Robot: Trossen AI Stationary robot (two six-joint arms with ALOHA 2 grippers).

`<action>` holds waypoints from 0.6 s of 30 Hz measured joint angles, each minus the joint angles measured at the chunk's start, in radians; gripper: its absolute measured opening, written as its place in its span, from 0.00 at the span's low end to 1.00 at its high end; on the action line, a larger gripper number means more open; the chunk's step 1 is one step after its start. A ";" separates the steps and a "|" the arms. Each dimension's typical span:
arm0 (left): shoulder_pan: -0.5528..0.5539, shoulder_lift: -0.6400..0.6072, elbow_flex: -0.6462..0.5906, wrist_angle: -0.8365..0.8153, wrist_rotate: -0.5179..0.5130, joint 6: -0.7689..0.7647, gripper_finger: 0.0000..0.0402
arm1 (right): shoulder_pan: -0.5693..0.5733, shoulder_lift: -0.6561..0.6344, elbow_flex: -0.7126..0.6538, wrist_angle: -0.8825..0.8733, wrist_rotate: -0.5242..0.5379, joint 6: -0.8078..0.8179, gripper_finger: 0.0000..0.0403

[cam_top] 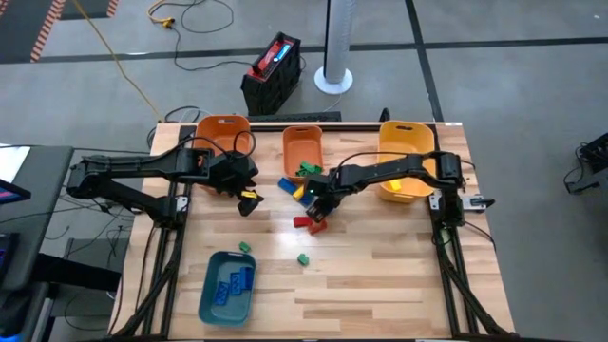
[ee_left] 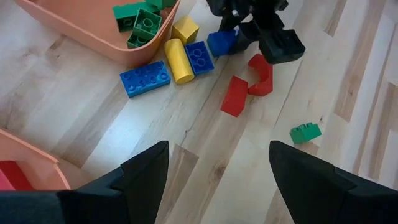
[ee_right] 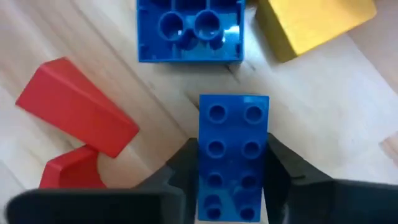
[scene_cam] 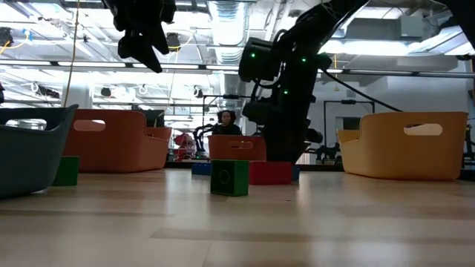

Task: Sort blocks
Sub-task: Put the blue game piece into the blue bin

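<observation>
Gripping: right gripper point(ee_right: 233, 180) has its two dark fingers closed against the long sides of a blue eight-stud brick point(ee_right: 232, 155), studs up, seemingly to lift it out of the loose pile.
Landmark: middle orange bin point(cam_top: 303, 150) at the table's far edge; the pile lies just in front of it.
Nearest the camera side: teal bin point(cam_top: 227, 286), well in front of the orange bin and to the left arm's side, already holding blue bricks point(cam_top: 234, 281), which suggests colour decides the bin.
Strays: a green brick point(cam_top: 303, 257) and another green brick point(cam_top: 244, 247) lie between the teal bin and the pile.
Pile: red arch brick point(ee_left: 261, 74), red wedge point(ee_left: 234, 96), flat blue plate point(ee_left: 145, 79), yellow cylinder point(ee_left: 178, 60) and yellow cube point(ee_left: 185, 28), close together in front of the orange bin.
Inside the orange bin: green bricks point(ee_left: 140, 17).
Left gripper point(ee_left: 217, 168): fingers spread wide, holding nothing, hovering above the table just left of the pile, apparently waiting.
Flanking bins: rectangular orange bin point(cam_top: 223, 133) and yellow bin point(cam_top: 407, 157) either side of the middle bin.
Surface: pale wood-plank table point(cam_top: 380, 275), smooth.
Room: grey floor beyond, a black-and-red crate point(cam_top: 272, 74), a white fan base point(cam_top: 333, 79), a yellow cable point(cam_top: 114, 52).
</observation>
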 joint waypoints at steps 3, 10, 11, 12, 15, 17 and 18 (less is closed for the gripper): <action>-0.002 0.000 0.000 0.009 0.000 -0.020 0.68 | 0.003 -0.028 -0.005 -0.005 0.001 -0.020 0.27; -0.065 -0.010 0.000 0.191 0.001 0.038 0.68 | 0.003 -0.207 -0.005 0.011 0.060 -0.071 0.29; -0.074 -0.013 0.000 0.225 0.001 0.048 0.68 | 0.005 -0.237 -0.006 0.031 0.074 -0.088 0.29; -0.082 -0.014 0.000 0.258 0.001 0.056 0.68 | 0.008 -0.268 -0.006 0.056 0.087 -0.105 0.29; -0.096 -0.016 -0.007 0.370 0.001 0.059 0.68 | 0.030 -0.366 -0.005 0.174 0.137 -0.136 0.29; -0.104 -0.016 -0.023 0.425 -0.002 0.056 0.68 | 0.049 -0.419 -0.005 0.279 0.175 -0.169 0.29; -0.108 -0.016 -0.035 0.463 -0.006 0.054 0.68 | 0.059 -0.441 -0.005 0.330 0.194 -0.184 0.29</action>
